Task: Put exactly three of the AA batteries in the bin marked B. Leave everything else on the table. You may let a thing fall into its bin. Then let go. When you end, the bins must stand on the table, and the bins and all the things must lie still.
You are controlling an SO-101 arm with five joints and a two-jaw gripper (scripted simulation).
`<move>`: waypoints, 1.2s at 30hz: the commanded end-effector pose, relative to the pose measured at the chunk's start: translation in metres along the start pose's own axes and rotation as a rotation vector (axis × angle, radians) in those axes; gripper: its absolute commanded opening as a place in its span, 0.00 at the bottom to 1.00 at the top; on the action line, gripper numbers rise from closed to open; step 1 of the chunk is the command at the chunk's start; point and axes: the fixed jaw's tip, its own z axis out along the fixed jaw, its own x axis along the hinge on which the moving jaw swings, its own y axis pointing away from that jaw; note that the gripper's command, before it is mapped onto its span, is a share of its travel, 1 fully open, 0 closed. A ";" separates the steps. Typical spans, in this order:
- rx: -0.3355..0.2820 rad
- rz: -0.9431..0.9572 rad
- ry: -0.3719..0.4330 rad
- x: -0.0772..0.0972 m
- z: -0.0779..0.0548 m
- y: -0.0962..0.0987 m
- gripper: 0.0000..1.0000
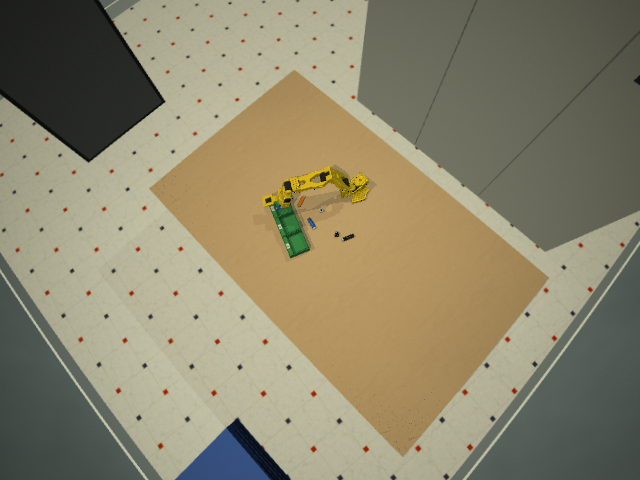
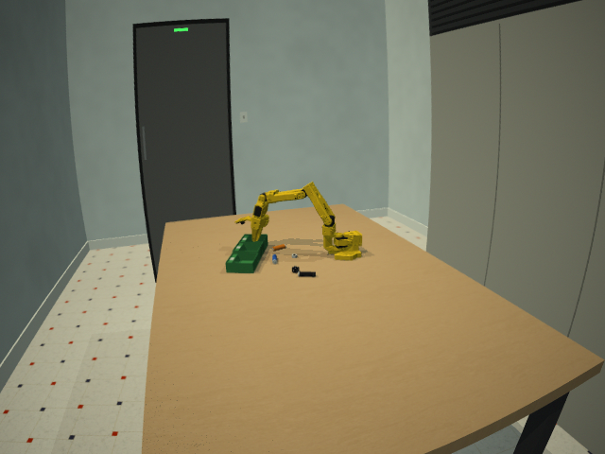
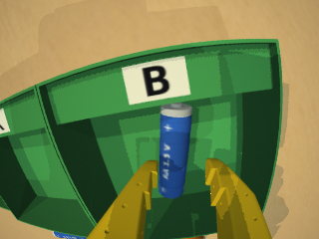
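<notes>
A blue AA battery [image 1: 278, 207] [image 3: 174, 151] is within the walls of the bin marked B [image 1: 284, 210] [image 2: 263, 237] [image 3: 224, 70], its silvery end toward the label; whether it touches the bin's floor I cannot tell. The fingers [image 1: 280, 205] [image 2: 255, 239] are released and parted around it, with a gap on either side of the battery. B is the end compartment of a green tray [image 1: 299, 249] [image 2: 239, 267] [image 3: 42, 100] with three compartments, standing on the tabletop [image 1: 361, 310] [image 2: 341, 341] [image 3: 100, 30].

Outside the tray, just beside its long side, lie another blue battery [image 1: 311, 223] [image 2: 274, 258] and an orange cylinder [image 1: 301, 201] [image 2: 279, 247]. Farther out are a small pale piece [image 1: 321, 210] [image 2: 294, 255], a small black piece [image 1: 336, 234] [image 2: 295, 269] and, near that, a black cylinder [image 1: 348, 237] [image 2: 307, 273] lying on its side. The yellow arm [image 1: 310, 180] [image 2: 285, 196] arches over from its base [image 1: 359, 197] [image 2: 348, 255], well apart from the tray.
</notes>
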 end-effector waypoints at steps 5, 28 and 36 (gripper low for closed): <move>0.001 0.017 -0.059 -0.009 -0.011 -0.002 0.16; 0.001 0.017 -0.059 -0.011 -0.045 -0.002 0.16; 0.001 0.017 -0.059 -0.010 -0.059 -0.002 0.16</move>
